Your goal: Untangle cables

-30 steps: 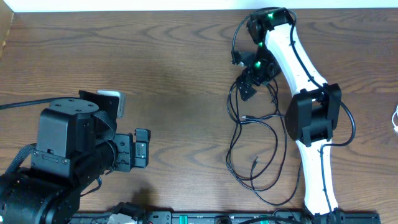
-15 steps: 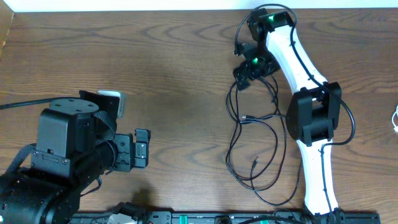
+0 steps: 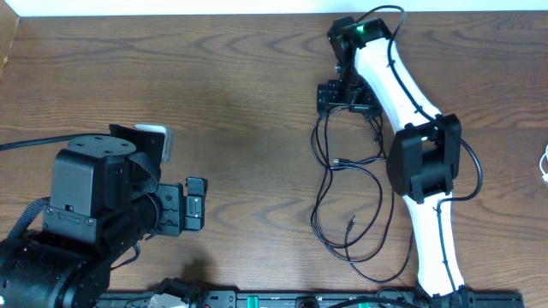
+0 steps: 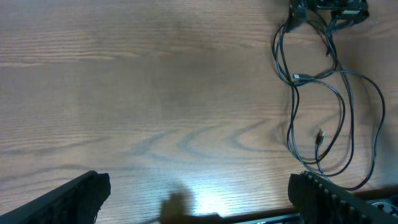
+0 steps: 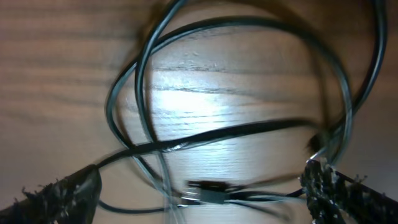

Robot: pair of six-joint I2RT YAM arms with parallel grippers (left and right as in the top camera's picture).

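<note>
we read the right tool [image 3: 342, 92] as placed for a pick: it sits low over the far end of the black cord [image 3: 314, 216], where several strands cross and bunch, and its fingers [image 5: 59, 196] are spread wide with nothing pinched between them. from the right wrist the strands run across the gap between the fingers, overlapping one another on the tabletop [image 3: 240, 85], with a small plug end [image 5: 205, 186] lying near the middle of that gap. the view is blurred, so we cannot tell which strand passes over which. the rest of the black cord trails back toward the robot in loose loops beside the right arm [image 3: 402, 94], crossing itself in more than one place, so we judge the untangling as barely begun. the white cord [image 3: 545, 167] shows only as a sliver at the right edge of the tabletop, well apart from the black one, which suggests the knotting that matters is within the black cord itself. the left tool [image 4: 199, 180] is likewise spread and empty, over bare wood well to the left of the loops. we take that as keeping clear so the right arm has room, ready to pin or take a second strand once one is lifted. the next move, in our judgement, calls for closing on a single strand and not the whole bunch, or the loops will drag together.
</note>
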